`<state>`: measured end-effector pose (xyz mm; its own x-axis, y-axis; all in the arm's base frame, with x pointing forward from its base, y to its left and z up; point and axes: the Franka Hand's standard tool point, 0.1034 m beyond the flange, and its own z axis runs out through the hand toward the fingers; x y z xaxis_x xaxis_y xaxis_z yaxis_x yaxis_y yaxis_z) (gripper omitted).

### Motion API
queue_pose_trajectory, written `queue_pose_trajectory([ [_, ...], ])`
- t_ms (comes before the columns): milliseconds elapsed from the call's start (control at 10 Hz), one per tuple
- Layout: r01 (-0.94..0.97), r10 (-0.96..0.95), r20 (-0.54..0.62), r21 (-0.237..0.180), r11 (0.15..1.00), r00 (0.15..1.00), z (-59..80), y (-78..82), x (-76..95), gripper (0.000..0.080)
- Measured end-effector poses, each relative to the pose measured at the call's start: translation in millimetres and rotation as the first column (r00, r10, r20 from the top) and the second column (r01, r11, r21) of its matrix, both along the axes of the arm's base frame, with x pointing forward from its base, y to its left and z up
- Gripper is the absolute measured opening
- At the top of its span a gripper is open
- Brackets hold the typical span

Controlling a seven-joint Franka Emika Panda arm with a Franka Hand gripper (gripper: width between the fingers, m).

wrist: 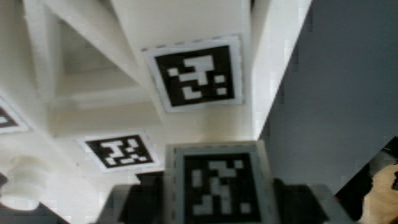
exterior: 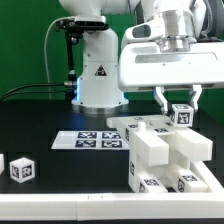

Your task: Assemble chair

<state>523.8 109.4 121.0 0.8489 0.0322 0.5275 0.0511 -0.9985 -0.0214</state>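
Observation:
The partly built chair (exterior: pixel 165 158) is a stepped white block with black-and-white tags, at the exterior view's right front. My gripper (exterior: pixel 179 108) hangs just above its back part, shut on a small white tagged chair block (exterior: pixel 181 116). In the wrist view the gripper (wrist: pixel 217 203) holds that block (wrist: pixel 217 180) between dark fingers (wrist: pixel 139 205), with its tag facing the camera. The chair's white bars and two of its tags (wrist: pixel 196 75) lie close below. A loose white tagged cube (exterior: pixel 22 168) sits at the exterior view's front left.
The marker board (exterior: pixel 95 140) lies flat on the black table, left of the chair. The white robot base (exterior: pixel 97 70) stands behind it. Another white piece (exterior: pixel 2 165) shows at the left edge, and black cables run at the back left.

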Motion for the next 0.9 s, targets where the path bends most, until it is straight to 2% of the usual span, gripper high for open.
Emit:
queue_pose_trajectory([
  [100, 0.0, 0.0, -0.003, 0.0, 1.0, 1.0, -0.6, 0.1, -0.4, 0.036],
  [200, 0.0, 0.0, -0.003, 0.0, 1.0, 1.0, -0.7, 0.1, -0.4, 0.0508],
  [300, 0.0, 0.0, -0.003, 0.0, 1.0, 1.0, -0.8, 0.0, -0.5, 0.0508],
  [400, 0.0, 0.0, -0.003, 0.0, 1.0, 1.0, -0.9, 0.0, -0.5, 0.0625],
  [900, 0.0, 0.0, -0.004, 0.0, 1.0, 1.0, -1.2, 0.0, -0.7, 0.0649],
])
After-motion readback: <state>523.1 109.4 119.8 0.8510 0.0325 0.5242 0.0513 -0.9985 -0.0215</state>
